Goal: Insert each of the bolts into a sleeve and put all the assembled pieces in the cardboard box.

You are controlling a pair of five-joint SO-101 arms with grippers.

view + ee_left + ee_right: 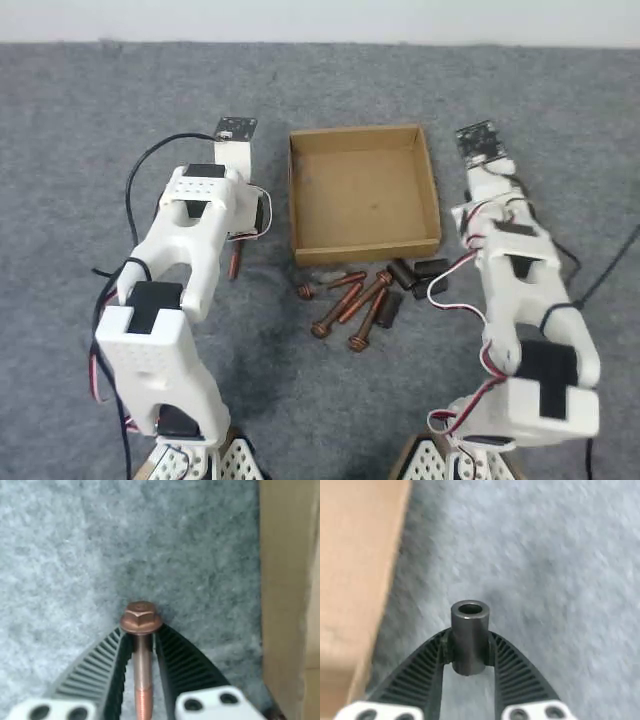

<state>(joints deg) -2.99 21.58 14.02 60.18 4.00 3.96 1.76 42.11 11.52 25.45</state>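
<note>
Clamped in the left gripper (pixel 141 642), a copper-coloured hex-head metal bolt (pixel 142 617) is held by its shank, tip free for threading; the right gripper (pixel 470 652) pinches a dark cylindrical metal sleeve (pixel 469 625), bore exposed, seemingly for mating. Loose bolts (pixel 342 308) and sleeves (pixel 403 272) lie just beside the open brown cardboard box (pixel 365 132).

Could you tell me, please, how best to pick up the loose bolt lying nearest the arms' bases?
This bolt lies flat on the table, a sleeve crowding its far end; so probably grip the shank near the head, from straight above, pincer closing across it.
</note>
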